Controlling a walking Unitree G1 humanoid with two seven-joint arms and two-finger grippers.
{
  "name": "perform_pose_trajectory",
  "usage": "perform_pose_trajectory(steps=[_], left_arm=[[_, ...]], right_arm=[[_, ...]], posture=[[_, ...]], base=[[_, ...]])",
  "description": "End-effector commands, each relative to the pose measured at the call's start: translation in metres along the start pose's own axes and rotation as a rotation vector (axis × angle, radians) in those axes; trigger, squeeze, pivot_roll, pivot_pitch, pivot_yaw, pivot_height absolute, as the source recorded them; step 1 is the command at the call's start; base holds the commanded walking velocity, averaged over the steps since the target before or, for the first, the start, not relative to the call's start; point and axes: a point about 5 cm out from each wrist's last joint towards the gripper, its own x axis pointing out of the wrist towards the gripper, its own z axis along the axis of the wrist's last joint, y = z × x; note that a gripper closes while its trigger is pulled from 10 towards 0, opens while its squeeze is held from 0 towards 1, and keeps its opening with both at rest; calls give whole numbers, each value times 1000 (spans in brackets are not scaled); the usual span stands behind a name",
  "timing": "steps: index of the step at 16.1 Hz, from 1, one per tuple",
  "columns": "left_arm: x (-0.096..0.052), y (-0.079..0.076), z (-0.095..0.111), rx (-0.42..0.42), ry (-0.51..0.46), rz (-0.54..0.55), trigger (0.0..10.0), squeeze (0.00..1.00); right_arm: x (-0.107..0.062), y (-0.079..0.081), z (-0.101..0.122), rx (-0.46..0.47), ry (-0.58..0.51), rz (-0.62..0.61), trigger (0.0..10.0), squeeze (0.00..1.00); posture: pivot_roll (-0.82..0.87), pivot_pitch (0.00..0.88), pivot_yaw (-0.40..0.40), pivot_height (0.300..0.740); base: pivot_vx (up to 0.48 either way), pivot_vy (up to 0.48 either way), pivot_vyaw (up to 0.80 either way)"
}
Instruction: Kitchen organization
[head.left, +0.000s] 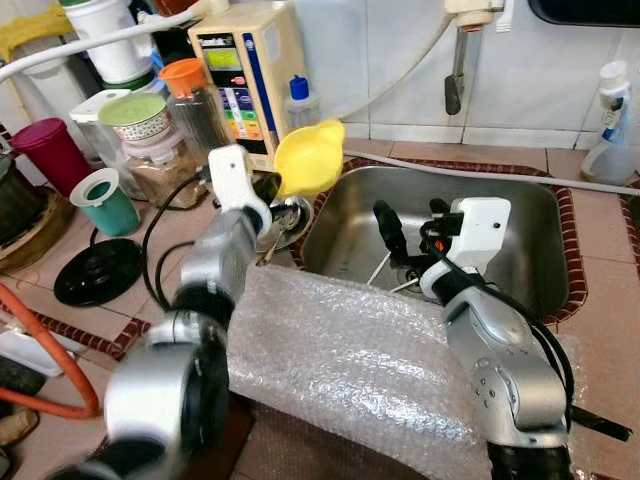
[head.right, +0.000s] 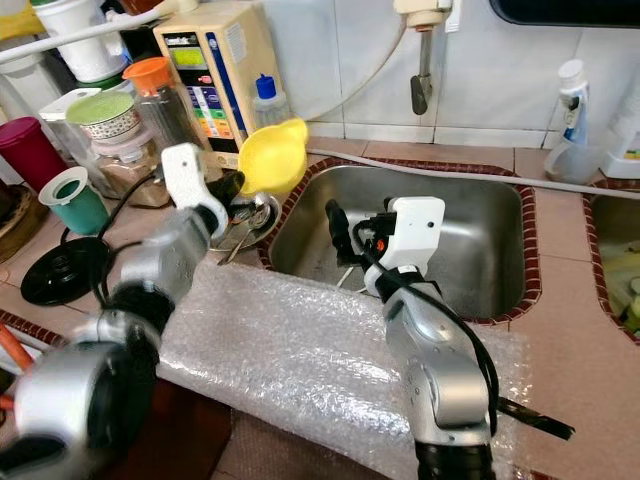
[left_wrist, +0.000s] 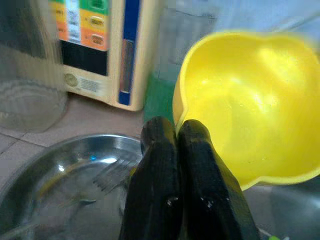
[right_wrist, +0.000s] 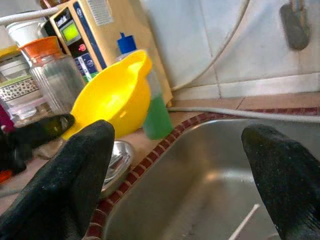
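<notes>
The left hand (head.left: 272, 186) pinches the rim of the yellow bowl (head.left: 308, 157), holding it lifted and tilted above the steel dish (head.left: 283, 220) on the worktop (head.left: 600, 300) beside the sink (head.left: 520, 215), while the right hand (head.left: 412, 222) waits spread open over the basin, seemingly ready to receive it.

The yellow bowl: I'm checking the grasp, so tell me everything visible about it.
The yellow bowl looks like glossy plastic, with a wavy rim and a small pouring lip. It is empty and tilted, held in the air over the counter edge beside the sink. The left gripper pinches its rim with fingers shut. Nothing else touches it.
</notes>
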Motion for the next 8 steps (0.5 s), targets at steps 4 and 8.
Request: perform_pose_trajectory(steps=[4,8], left_arm=[[-10,-24,-8,98,-82,-110,0,0],[-17,-43,-3,164,-171,-171,0,0]], right_arm=[[21,14,7,160,4,16,10000,0],[35,10,6,247,30,-53,10000,0]], posture=[[34,0,130,740],[42,0,114,740]], base=[[0,0,0],[0,0,0]])
